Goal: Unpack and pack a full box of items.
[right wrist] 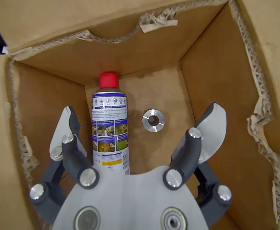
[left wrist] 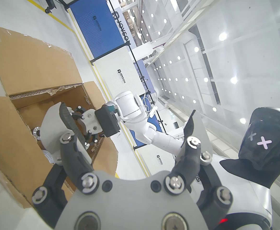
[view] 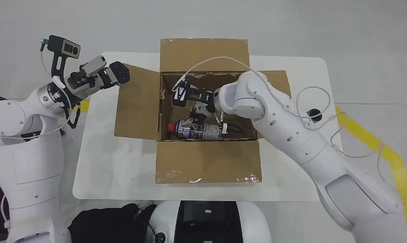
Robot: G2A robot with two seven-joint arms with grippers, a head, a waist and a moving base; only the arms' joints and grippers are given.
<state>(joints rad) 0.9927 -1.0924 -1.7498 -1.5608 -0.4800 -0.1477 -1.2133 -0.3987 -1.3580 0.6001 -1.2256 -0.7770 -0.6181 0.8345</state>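
**Right arm down in the box, fingers wide, nothing gripped**

Box sits mid-surface with all four flaps folded out, so the top opening is free. Two items lie on its floor:
- Spray can lies flat along the 6 o'clock wall, red cap toward 9 o'clock and close to that wall.
- Metal ring lies flat just beside the can, not touching it, likely on its 12 o'clock side.

Right gripper hangs inside the box toward 10 o'clock. Its fingers are spread wide and empty. From the wrist, both can body and ring fall between them. Reads as a pre-grasp for an unpack pick; which item is the target cannot be told.

Left gripper sits outside the box at 9–10 o'clock, past the 9 o'clock flap, fingers wide and empty. It is probably held off to leave the opening to the right arm.

Room:
- The can hugs the 6 o'clock wall, so there is little gap for a finger on that side. A grasp across its body looks tight.
- The ring has open floor toward 12 and 3 o'clock.
- Torn cardboard along the wall tops could snag a finger or cable on the lift.
- Straight up is the free exit.
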